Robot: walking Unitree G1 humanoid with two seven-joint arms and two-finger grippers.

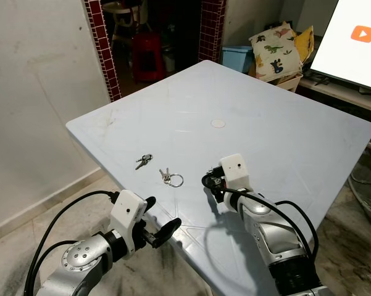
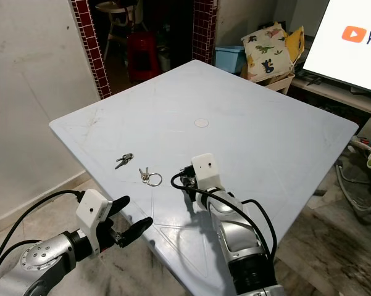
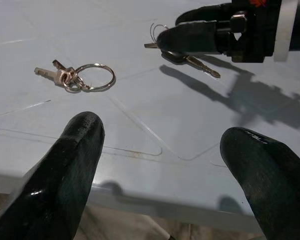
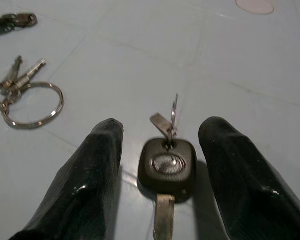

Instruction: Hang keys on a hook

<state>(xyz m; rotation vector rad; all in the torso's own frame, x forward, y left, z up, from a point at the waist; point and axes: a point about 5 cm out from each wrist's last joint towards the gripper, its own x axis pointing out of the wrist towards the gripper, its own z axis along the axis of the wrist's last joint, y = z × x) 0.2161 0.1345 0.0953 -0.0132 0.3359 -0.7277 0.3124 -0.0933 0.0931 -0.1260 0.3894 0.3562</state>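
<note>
You are at the very start of this job: nothing has been lifted, and no key is on a hook. The pale blue table (image 1: pixel 284 123) carries everything in play, with all three sets of keys lying flat on it near the corner closest to you.

Your right end effector (image 4: pixel 162 165) is down at the table with its two black fingers spread apart, one on either side of the black-headed car key (image 4: pixel 167 167). In the right wrist view the key lies between the pads with a gap on each side, so judge it as framed but not yet gripped. Closing on it and lifting is what remains first.

Your left end effector (image 3: pixel 169 165) hangs just off the near table edge, fingers wide apart and holding nothing, pointing across at the other arm.

The silver keys on a ring (image 1: pixel 171 177) lie just beside the right end effector, toward your left, untouched. The small dark key bunch (image 1: pixel 144 161) sits a little further left, also untouched. A small pale round disc (image 1: pixel 218 123) rests near the table's middle, well apart from the keys.

The biggest gap for you: no hook can be made out in any view, so where the key must go is unknown from here. The car key's blade runs out of the wrist picture at the bottom, and from the head views the key is mostly hidden under the right end effector.
</note>
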